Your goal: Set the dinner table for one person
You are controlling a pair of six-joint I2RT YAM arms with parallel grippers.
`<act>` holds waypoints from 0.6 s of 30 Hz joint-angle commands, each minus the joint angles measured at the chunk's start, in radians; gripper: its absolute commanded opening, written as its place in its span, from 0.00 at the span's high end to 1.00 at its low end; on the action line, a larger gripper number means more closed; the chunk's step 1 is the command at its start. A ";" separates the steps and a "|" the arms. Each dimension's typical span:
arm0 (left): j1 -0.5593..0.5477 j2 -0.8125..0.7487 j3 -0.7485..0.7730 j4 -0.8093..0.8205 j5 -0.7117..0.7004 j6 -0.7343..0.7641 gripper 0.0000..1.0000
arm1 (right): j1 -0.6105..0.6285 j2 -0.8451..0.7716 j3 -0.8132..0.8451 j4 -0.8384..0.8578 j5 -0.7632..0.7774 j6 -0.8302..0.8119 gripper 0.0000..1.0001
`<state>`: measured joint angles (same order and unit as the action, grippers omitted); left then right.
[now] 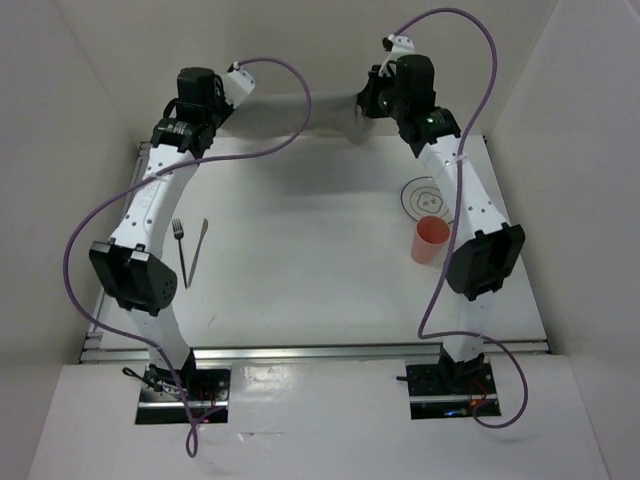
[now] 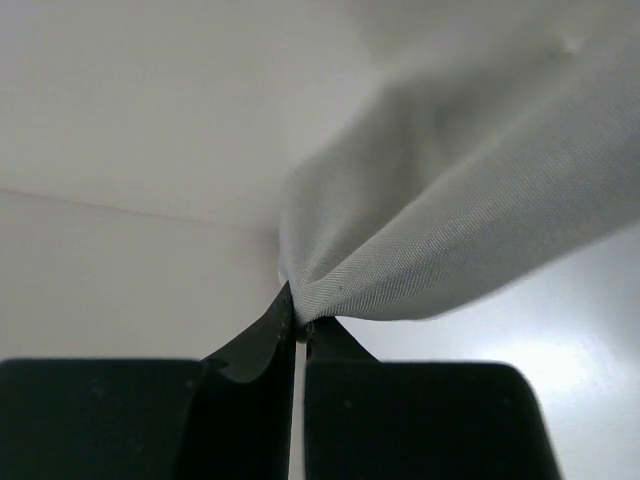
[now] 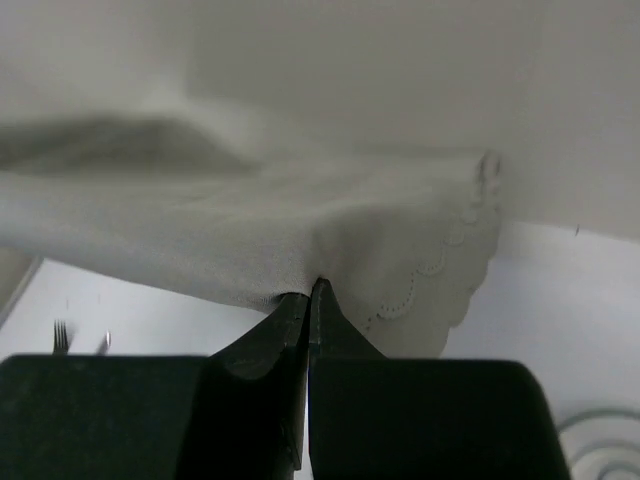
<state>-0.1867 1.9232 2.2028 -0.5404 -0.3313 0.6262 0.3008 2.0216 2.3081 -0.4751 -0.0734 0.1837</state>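
Seen from above, a large matte white rectangular dinner table (image 1: 300,260) with silver metal rails fills the middle of the scene, and two white and black robot arms reach across it to its far edge. Between them hangs a pale grey woven cloth mat (image 1: 320,112), lifted off the tabletop and stretched sideways in front of the white back wall.

The left gripper (image 2: 298,325) is clenched tight on one corner of the cloth mat. Its black fingertips meet, and the fabric fans up and to the right from them. The right gripper (image 3: 310,297) is likewise pinched closed on the cloth mat, near a scalloped, embroidered edge, with the fabric draping away to the left.

On the left side of the dinner table a silver metal fork (image 1: 179,237) and a silver metal knife (image 1: 199,246) lie side by side, close but apart, just beside the left arm. On the right side stands an upright salmon-pink plastic cup (image 1: 431,241). Just beyond it lies what looks like a round white plate with grey concentric rings (image 1: 428,194), partly covered by the right arm.
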 commanded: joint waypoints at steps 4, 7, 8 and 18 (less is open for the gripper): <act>-0.016 -0.367 -0.640 0.169 0.047 0.084 1.00 | -0.026 -0.323 -0.492 0.191 -0.031 -0.127 1.00; -0.043 -0.469 -0.910 0.133 0.099 0.084 1.00 | 0.030 -0.421 -0.786 0.178 -0.126 -0.188 1.00; -0.043 -0.508 -0.973 0.132 0.100 0.095 1.00 | 0.052 -0.443 -0.853 0.167 -0.150 -0.188 1.00; -0.043 -0.658 -1.468 0.143 0.158 0.055 1.00 | 0.351 -0.743 -1.368 0.075 -0.221 0.075 0.15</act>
<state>-0.2340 1.3472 0.7284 -0.4236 -0.2302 0.7265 0.6292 1.4422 0.9554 -0.4156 -0.3031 0.1177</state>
